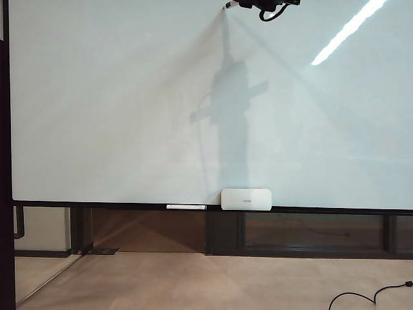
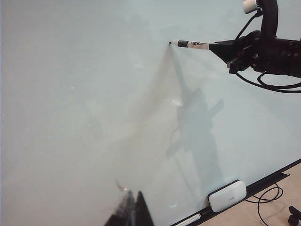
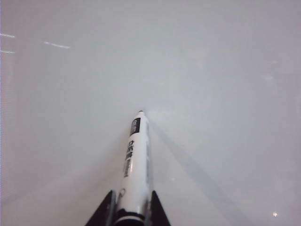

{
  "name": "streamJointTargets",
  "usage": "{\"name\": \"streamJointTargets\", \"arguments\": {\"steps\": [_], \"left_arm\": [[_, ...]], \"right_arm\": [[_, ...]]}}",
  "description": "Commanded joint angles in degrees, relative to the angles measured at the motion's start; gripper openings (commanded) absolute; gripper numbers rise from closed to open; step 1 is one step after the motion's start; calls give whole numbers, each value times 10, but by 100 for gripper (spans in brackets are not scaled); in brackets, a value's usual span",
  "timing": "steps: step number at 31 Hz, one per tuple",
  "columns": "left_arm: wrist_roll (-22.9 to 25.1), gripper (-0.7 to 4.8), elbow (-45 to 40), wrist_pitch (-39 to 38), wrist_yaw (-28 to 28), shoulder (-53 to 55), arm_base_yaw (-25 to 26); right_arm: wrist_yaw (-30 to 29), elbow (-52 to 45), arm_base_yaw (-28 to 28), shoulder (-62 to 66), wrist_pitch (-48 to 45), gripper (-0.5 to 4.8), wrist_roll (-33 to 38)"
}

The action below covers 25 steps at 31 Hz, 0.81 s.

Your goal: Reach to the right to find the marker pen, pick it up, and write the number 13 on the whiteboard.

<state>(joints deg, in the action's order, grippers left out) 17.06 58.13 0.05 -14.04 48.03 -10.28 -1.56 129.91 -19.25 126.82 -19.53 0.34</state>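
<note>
The whiteboard (image 1: 116, 97) fills most of every view, glossy and pale. My right gripper (image 3: 131, 201) is shut on the marker pen (image 3: 135, 155), whose black tip points at the board and sits at or just off its surface. In the exterior view that right gripper (image 1: 242, 4) is at the picture's top edge, with the marker pen (image 1: 230, 5) sticking out to the left. The left wrist view shows the marker pen (image 2: 192, 44) held level by the right gripper (image 2: 214, 46). My left gripper (image 2: 133, 209) hangs lower, fingers together, holding nothing. The number 13 is not in view.
A white rounded box (image 1: 246, 199) and a long thin white stick (image 1: 186, 206) rest on the board's dark lower ledge. A black cable (image 1: 368, 298) lies on the floor at the lower right. A dark frame post (image 1: 5, 194) borders the left.
</note>
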Motion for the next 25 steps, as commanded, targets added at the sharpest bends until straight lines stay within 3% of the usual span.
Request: {"name": "streamJointTargets", "arguments": {"steps": [1,14,25], "left_arm": [[1,-5,2,9,-3,-1,0],[1,-6,2,9,-3,-1,0],[1,-5,3,24,-2,-1,0]], "right_arm": [[2,3,2,-3,4,-5,0],[2,3,3,-3,56,-5,1],[2,3,2,-4,173,-5,1]]}}
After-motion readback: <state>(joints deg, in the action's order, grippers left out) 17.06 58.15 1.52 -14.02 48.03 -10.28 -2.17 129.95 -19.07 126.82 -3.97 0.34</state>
